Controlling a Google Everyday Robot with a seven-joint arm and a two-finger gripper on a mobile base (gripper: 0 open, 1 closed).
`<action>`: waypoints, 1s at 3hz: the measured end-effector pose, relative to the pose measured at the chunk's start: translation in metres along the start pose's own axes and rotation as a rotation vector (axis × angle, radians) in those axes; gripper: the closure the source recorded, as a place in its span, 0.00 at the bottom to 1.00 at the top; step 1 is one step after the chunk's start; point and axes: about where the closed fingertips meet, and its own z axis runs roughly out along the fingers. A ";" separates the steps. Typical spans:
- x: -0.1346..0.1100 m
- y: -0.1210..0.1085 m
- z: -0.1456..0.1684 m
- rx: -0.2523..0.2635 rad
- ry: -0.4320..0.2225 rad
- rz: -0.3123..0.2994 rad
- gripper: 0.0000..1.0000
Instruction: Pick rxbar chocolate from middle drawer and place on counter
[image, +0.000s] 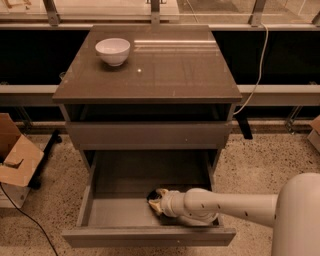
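The middle drawer (120, 212) is pulled wide open below the cabinet, showing its smooth grey inside. My gripper (156, 201) is down inside it, near the front middle, with the white arm reaching in from the right. A small dark patch (151, 194) shows at the gripper's tip; I cannot tell whether it is the rxbar chocolate, which shows nowhere else in the drawer. The counter (170, 70) is the glossy grey-brown top of the cabinet.
A white bowl (112, 51) stands on the counter's back left. A shut drawer front (150, 134) sits above the open drawer. A cardboard box (15, 162) lies on the floor at left. A cable (257, 75) hangs at the right.
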 end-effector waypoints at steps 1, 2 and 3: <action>0.000 0.000 0.000 0.000 0.000 0.000 1.00; 0.000 0.000 0.000 0.000 0.000 0.000 1.00; 0.000 0.001 0.001 -0.002 0.000 0.000 0.82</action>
